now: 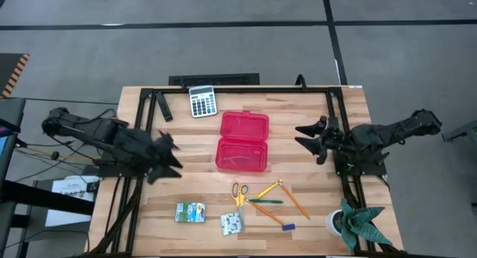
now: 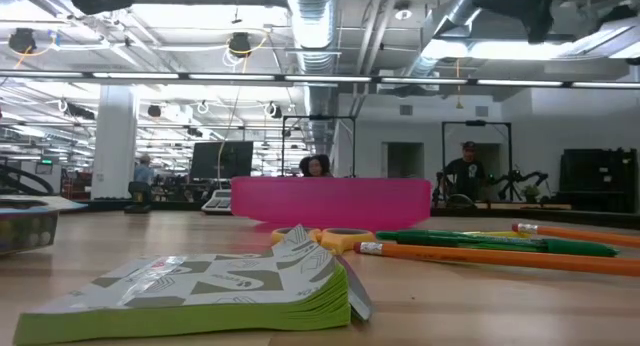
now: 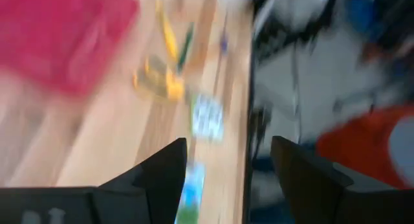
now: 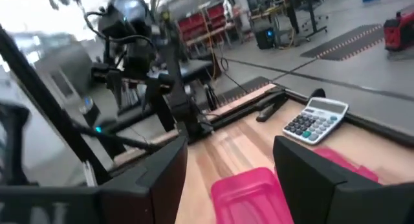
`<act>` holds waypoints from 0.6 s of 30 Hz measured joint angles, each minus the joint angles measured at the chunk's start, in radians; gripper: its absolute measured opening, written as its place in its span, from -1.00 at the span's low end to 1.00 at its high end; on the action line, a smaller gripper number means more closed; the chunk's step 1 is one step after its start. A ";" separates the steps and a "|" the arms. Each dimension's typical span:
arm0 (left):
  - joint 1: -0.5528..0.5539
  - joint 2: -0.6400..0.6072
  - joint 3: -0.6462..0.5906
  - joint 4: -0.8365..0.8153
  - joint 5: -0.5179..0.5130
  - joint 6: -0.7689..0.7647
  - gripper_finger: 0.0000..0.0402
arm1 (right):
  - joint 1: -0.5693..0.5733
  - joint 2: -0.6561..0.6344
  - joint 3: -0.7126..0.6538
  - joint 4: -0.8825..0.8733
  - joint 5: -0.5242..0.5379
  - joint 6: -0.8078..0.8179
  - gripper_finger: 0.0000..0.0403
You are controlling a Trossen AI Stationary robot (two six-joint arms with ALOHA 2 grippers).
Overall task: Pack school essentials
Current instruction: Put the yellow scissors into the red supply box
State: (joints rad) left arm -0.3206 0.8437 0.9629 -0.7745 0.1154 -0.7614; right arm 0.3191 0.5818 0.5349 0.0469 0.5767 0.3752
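Both jaws wide, empty: left gripper and right gripper flanked open red case. Scissors, pencils, packets lay near desk front edge. Risk: thin pencils rolling away under jaw nudge.

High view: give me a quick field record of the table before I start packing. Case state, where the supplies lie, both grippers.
case: red case, open, centre of table, nothing visible inside
scissors: yellow-handled scissors, near edge, below the case
pencils: yellow, green and orange pencils, loose, right of the scissors
blue piece: small blue piece, by an orange pencil's end
packets: two packets, near edge, left of the scissors
calculator: grey calculator, far edge
left gripper, open, above the table's left edge, holding nothing
right gripper, open, right of the case, holding nothing
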 joint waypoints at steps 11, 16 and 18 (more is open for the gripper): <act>-0.125 0.274 0.026 -0.114 0.071 0.075 0.59 | 0.002 0.154 0.235 -0.195 -0.109 -0.044 0.19; -0.180 0.362 0.025 -0.113 -0.055 0.155 0.62 | 0.002 0.176 0.236 -0.272 -0.109 -0.007 0.19; -0.184 0.392 0.025 -0.087 -0.098 0.197 0.62 | 0.002 0.194 0.236 -0.338 -0.109 0.042 0.19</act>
State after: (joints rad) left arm -0.5049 1.2354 0.9876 -0.8617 0.0172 -0.5647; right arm 0.3206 0.7757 0.7712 -0.2909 0.4675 0.4176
